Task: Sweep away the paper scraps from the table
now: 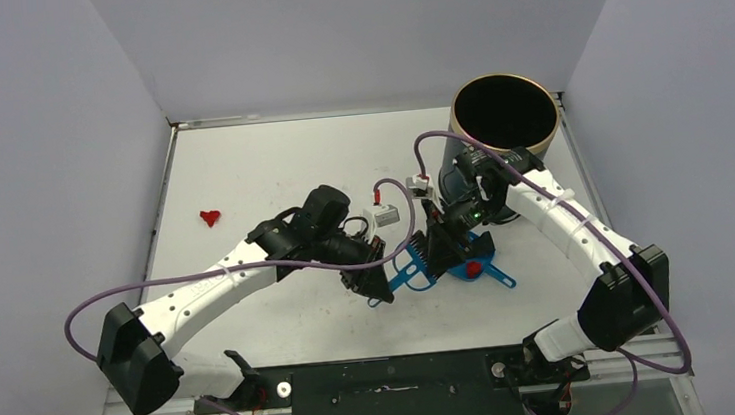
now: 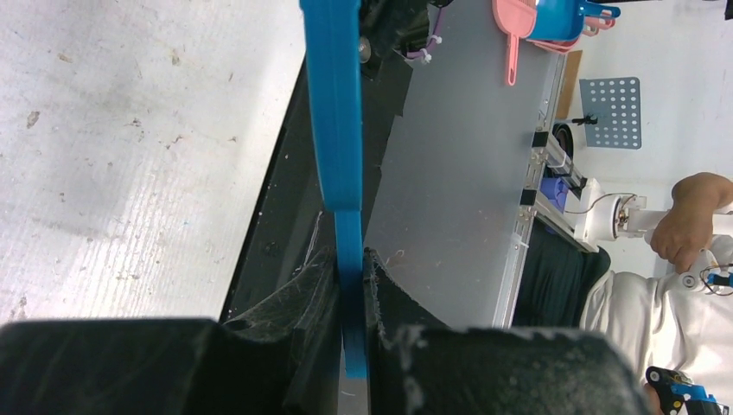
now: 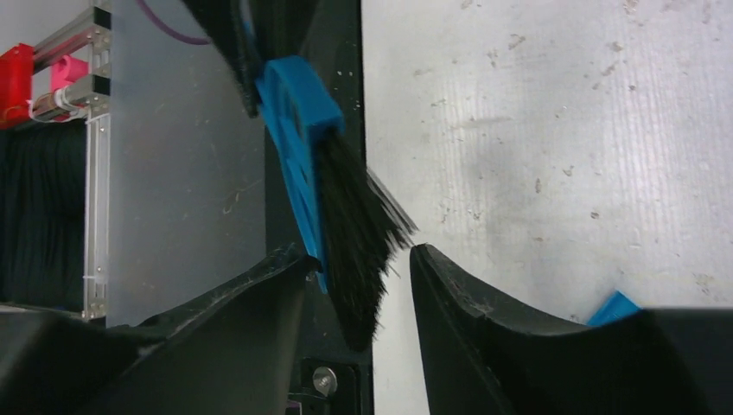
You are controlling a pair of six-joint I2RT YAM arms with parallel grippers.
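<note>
Red paper scrap [image 1: 210, 217] lies alone on the white table [image 1: 269, 156], well off to the left of both grippers, on the left arm's side. The left gripper [image 1: 378, 288] is pinched tight on the handle of the blue brush [image 1: 411, 270]. The brush runs up and to the right, its head reaching the right gripper [image 1: 444, 244]. That one's jaws stand apart on either side of the bristles, not visibly pressing them. Another red scrap [image 1: 472, 269] sits on the blue dustpan [image 1: 489, 255] just beside. I'd say the left arm is the nearer to the stray scrap, and the brush must swing leftwards.
</note>
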